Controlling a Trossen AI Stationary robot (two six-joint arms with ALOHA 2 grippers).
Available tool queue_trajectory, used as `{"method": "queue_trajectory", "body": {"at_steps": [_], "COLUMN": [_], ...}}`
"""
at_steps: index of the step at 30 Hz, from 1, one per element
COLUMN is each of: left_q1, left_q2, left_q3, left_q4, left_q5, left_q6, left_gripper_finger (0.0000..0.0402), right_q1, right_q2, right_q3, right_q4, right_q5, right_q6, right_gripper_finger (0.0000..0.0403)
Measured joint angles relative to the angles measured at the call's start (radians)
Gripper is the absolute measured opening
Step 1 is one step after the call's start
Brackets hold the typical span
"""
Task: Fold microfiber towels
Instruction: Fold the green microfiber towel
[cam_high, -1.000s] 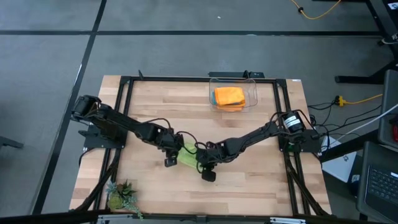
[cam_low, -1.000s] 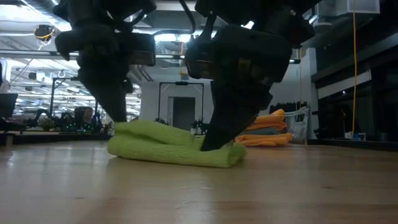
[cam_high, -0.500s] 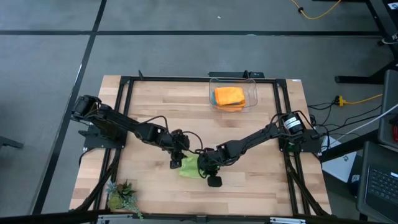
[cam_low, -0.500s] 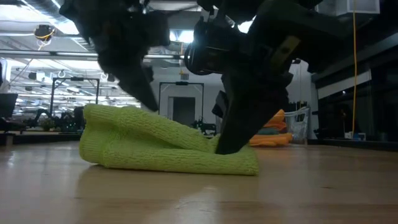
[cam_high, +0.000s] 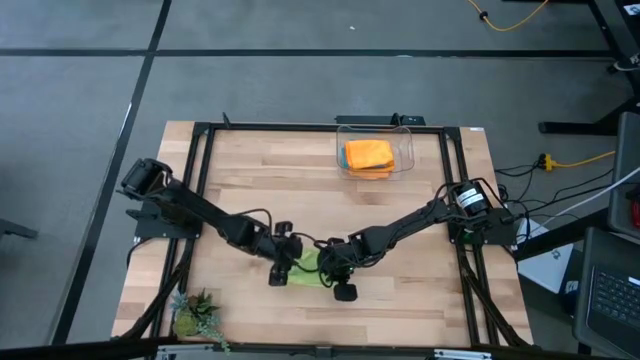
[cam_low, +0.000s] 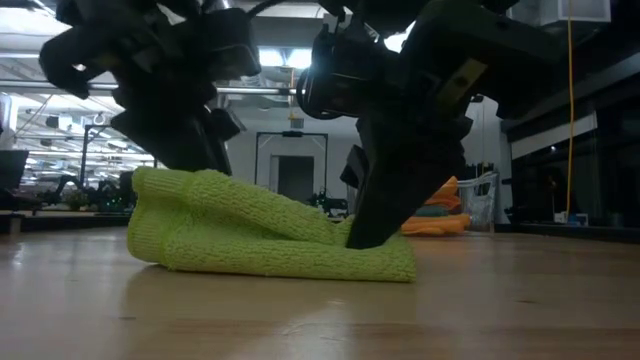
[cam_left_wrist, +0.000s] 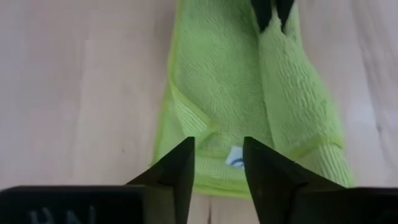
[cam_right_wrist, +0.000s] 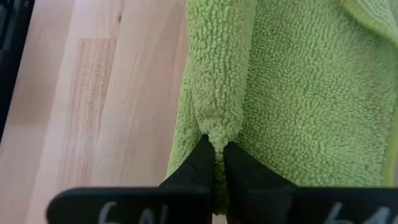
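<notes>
A lime green microfiber towel lies bunched on the wooden table, near the front middle. In the low view its left end is humped up and its right end lies flat. My right gripper is shut on the towel. My left gripper stands open over the towel's other end, where a small white label shows between the fingers. Orange towels lie stacked on a turquoise one in a clear box at the far side. My right gripper pinches a raised ridge of the towel between its two fingers. The fingers slant down onto it from above, and the towel stays on the table. My left gripper: I cannot tell whether its fingers touch the towel.
The clear box stands at the table's far edge, right of the middle. A small green plant sits at the near left corner. Black frame rails run along the table's sides.
The green towel has slid toward the table's near edge, and its left end has bunched up into a taller hump. My left gripper has gone toward the near edge alongside it. My right gripper has kept shut on the towel.
</notes>
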Motion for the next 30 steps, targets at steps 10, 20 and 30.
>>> {"method": "queue_trajectory", "body": {"at_steps": [10, 20, 30], "left_q1": [-0.052, -0.049, -0.049], "left_q2": [0.034, 0.054, 0.162], "left_q3": [-0.043, -0.062, -0.056], "left_q4": [0.089, 0.109, 0.180], "left_q5": [-0.020, -0.034, 0.025], "left_q6": [-0.003, -0.011, -0.028], "left_gripper_finger": [0.0021, 0.0017, 0.0020], "right_q1": [0.000, 0.000, 0.001], "right_q2": [0.000, -0.001, -0.003], "right_q3": [0.000, 0.002, 0.111], "right_q4": [0.006, 0.037, -0.109], "right_q5": [0.001, 0.003, 0.128], "right_q6": [0.001, 0.038, 0.063], "right_gripper_finger": [0.0013, 0.0008, 0.0008]}}
